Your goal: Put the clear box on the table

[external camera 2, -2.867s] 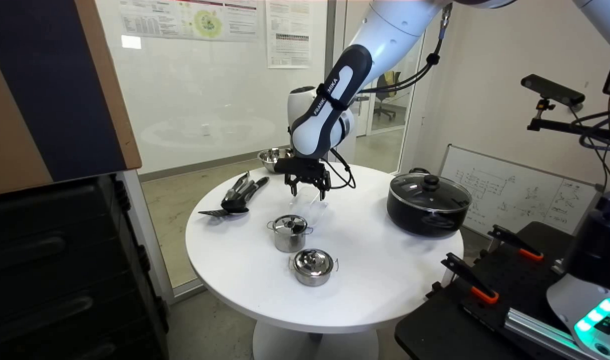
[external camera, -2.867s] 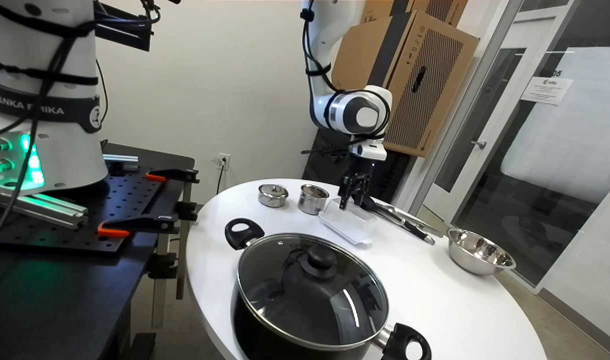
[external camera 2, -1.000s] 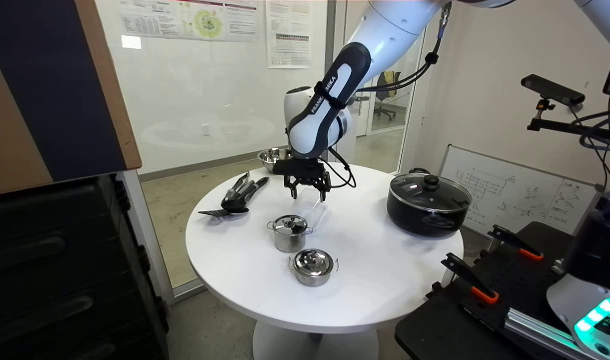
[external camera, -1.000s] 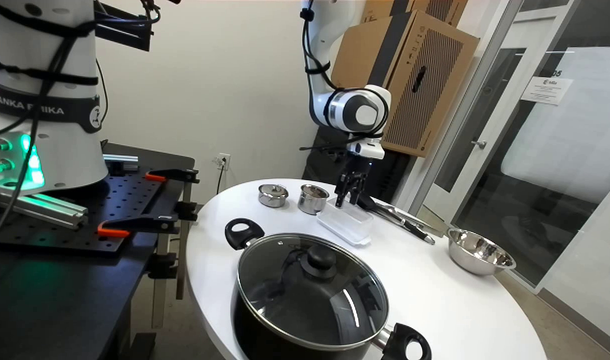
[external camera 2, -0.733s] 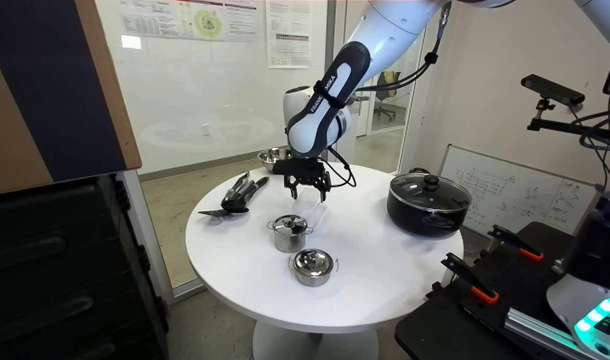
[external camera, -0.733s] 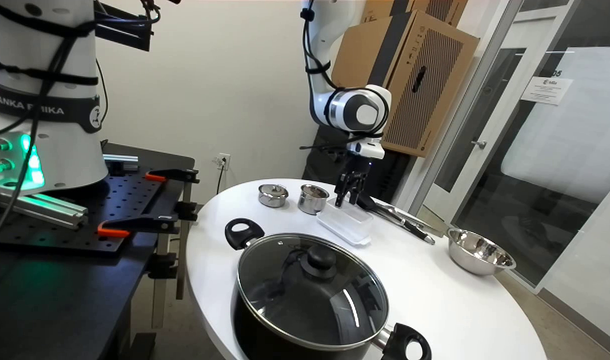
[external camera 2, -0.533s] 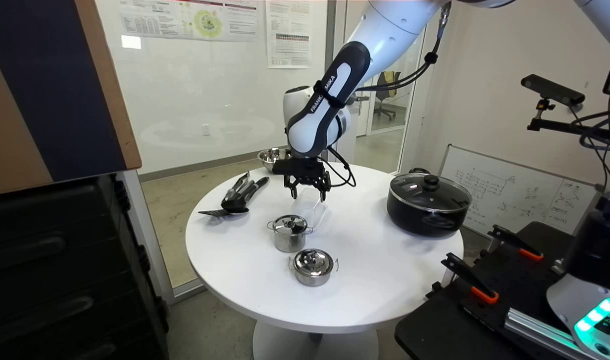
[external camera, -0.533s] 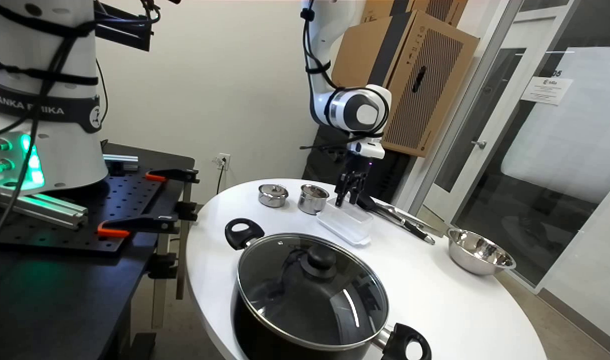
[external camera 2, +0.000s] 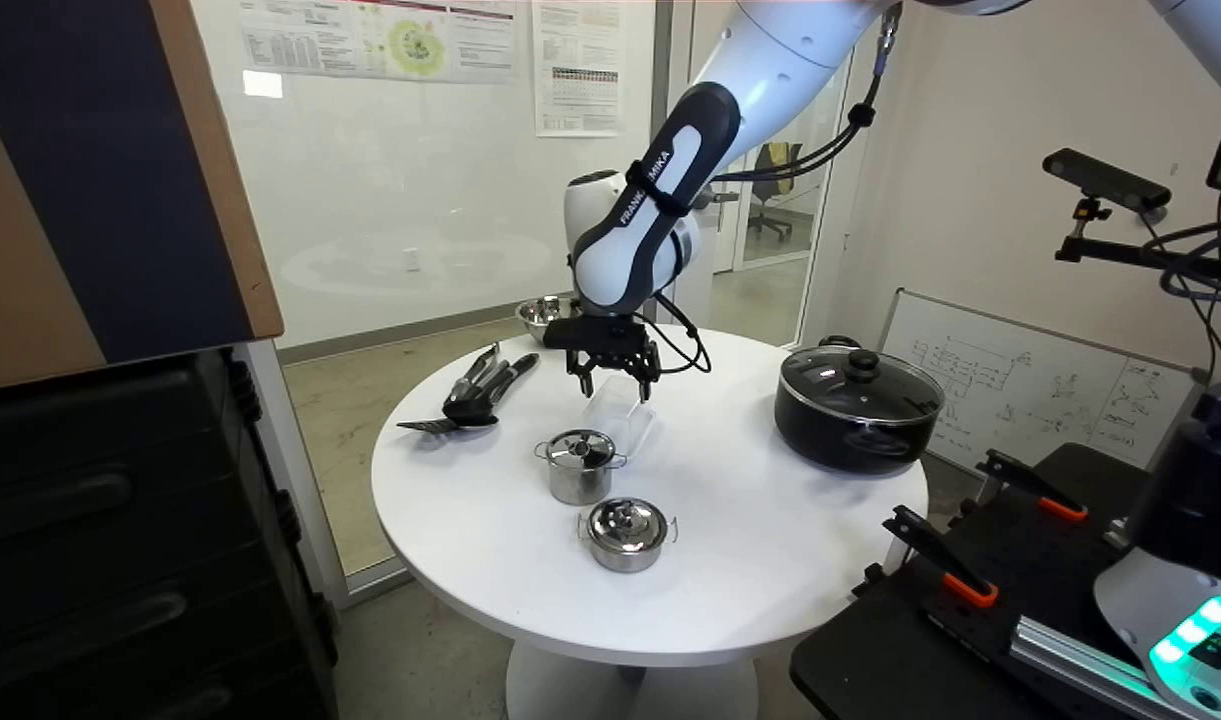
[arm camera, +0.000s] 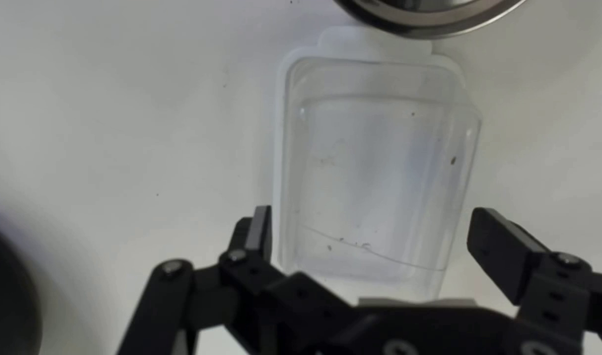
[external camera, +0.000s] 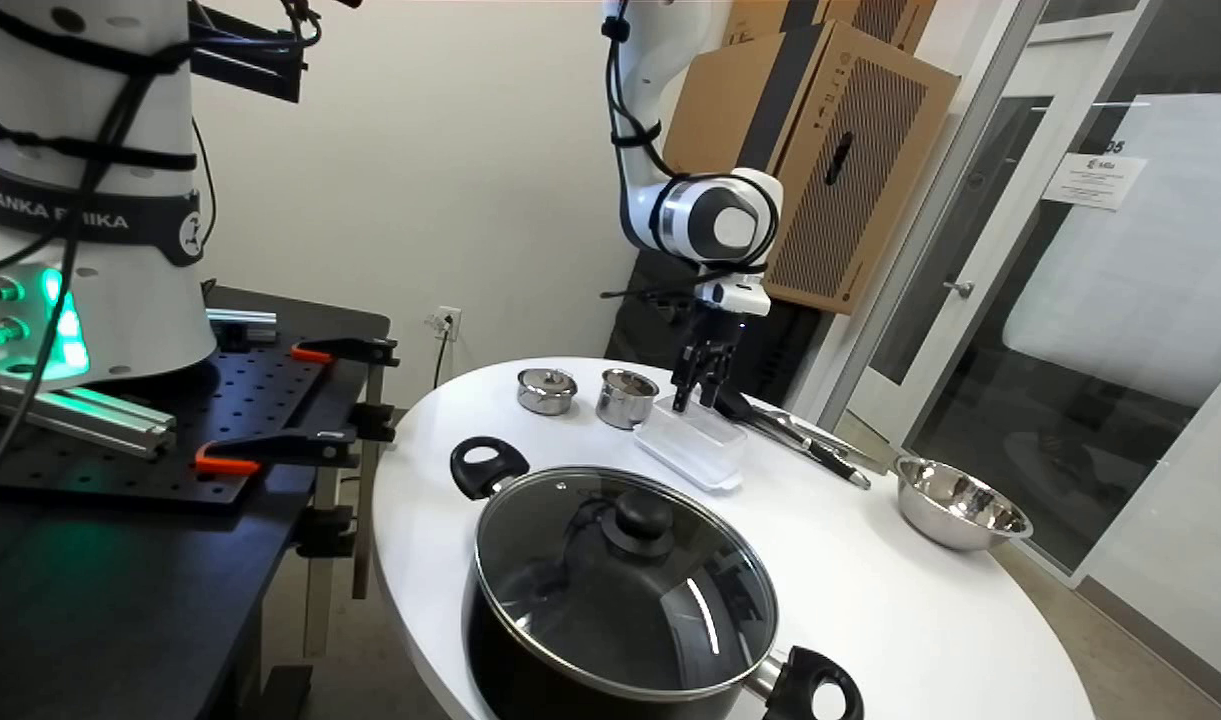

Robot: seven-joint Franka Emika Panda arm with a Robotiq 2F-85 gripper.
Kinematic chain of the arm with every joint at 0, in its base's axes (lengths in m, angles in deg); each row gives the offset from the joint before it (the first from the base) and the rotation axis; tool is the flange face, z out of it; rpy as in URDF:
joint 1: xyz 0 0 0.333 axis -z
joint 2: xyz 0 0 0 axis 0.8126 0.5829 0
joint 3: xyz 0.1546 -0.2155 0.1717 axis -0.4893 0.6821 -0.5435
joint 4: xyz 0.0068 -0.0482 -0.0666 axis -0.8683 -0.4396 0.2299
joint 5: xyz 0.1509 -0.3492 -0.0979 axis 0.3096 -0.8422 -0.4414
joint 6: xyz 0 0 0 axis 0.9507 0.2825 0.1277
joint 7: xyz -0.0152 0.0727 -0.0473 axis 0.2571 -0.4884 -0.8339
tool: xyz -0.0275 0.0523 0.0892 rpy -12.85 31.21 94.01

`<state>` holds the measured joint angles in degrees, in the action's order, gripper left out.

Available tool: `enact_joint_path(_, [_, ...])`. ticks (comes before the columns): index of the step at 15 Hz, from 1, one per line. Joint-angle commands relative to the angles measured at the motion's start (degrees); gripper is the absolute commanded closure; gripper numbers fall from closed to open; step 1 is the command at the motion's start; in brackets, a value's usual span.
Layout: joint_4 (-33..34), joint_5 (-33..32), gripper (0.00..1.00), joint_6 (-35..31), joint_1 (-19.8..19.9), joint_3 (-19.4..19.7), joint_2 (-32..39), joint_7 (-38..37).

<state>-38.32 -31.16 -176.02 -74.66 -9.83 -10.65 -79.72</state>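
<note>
The gripper and the arm have slid a tiny bit toward 9 o'clock in both exterior views since about three seconds ago. The clear box is down on the round white table, under the gripper. The fingers are spread wide — in the wrist view, the finger at 8 o'clock is right beside the box, too close to tell if they touch. The finger at 4 o'clock stands away from it, with white table showing in between. A few dark specks show in or on the box.

Going out from the box in an exterior view, a tall little pot is just beside it at 7 o'clock, and a short little pot is at 6 o'clock. Black and silver kitchen tools lie in a bunch at 9 o'clock. A shiny bowl is at 11 o'clock — a bit of it is hidden. A big black pot is well apart, at 3 o'clock.
</note>
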Motion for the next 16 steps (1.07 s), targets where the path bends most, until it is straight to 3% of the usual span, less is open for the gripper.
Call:
enact_joint_path(1, [0.90, -0.47, 0.00, 0.67, -1.12, 0.97, 0.53, -0.31])
enact_joint_path(16, [0.94, -0.56, 0.00, 1.39, -1.47, 1.19, 0.70, -0.47])
